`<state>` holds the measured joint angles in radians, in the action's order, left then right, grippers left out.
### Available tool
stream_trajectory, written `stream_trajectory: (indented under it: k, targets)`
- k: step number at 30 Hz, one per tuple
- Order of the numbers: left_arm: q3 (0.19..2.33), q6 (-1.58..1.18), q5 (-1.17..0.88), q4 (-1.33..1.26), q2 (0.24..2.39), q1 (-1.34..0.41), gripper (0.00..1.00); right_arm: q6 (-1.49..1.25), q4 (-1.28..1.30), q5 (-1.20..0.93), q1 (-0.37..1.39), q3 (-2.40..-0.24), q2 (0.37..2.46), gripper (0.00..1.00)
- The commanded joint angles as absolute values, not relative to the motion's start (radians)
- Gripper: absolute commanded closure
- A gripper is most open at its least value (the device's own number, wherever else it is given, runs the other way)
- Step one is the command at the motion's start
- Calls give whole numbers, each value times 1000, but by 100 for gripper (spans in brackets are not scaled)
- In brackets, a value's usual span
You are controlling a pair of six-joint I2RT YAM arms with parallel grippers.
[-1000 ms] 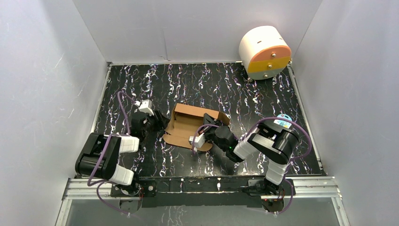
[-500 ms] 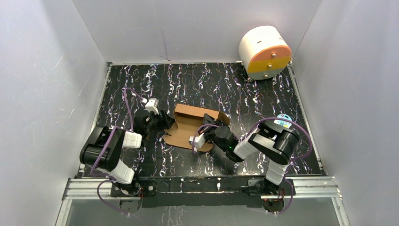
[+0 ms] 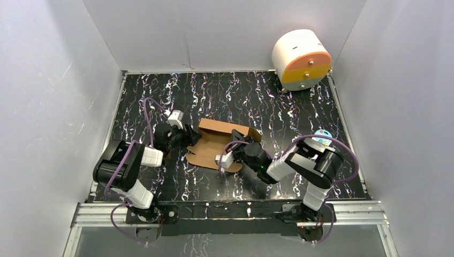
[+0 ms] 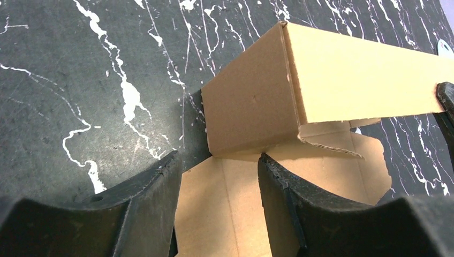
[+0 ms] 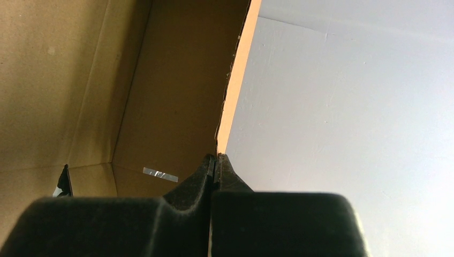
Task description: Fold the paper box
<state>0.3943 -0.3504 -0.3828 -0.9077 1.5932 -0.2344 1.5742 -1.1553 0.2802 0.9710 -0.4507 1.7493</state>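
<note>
Left pincer (image 3: 186, 137) has slid in closer to the plain brown corrugated cardboard paper box (image 3: 211, 140) over the last second. It's spread partway now, with the box's raised corner just ahead of its tips and a flat flap lying between them. Right pincer (image 5: 215, 160) is pressed together, pinching the thin edge of an upright wall. The half-folded box sits on the black white-veined counter (image 3: 241, 96) between both pincers.

Robot lab cell, white walls (image 3: 48, 107)
</note>
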Motion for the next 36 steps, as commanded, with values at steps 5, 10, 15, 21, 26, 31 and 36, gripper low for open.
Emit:
stream_trajectory:
  k: [5,10,15,21,26,31,36]
  targets:
    - [438,-313,-337,-1030,1613,-272,48,1531,-1044,233,983,-473,1704,100]
    - [434,-304,-264,-1066,1627,-280,49,1518,-1018,224,984,-479,1695,100]
    - [436,-301,-231,-1087,1644,-293,50,1507,-990,215,984,-486,1689,100]
    - [455,-314,-170,-1117,1673,-314,54,1487,-926,199,985,-504,1675,100]
    - [457,-345,-69,-1159,1702,-338,60,1468,-892,186,984,-514,1667,100]
    - [454,-377,-14,-1212,1718,-355,65,1459,-875,182,985,-518,1666,100]
    - [462,-390,78,-1259,1737,-383,65,1449,-855,175,983,-524,1665,100]
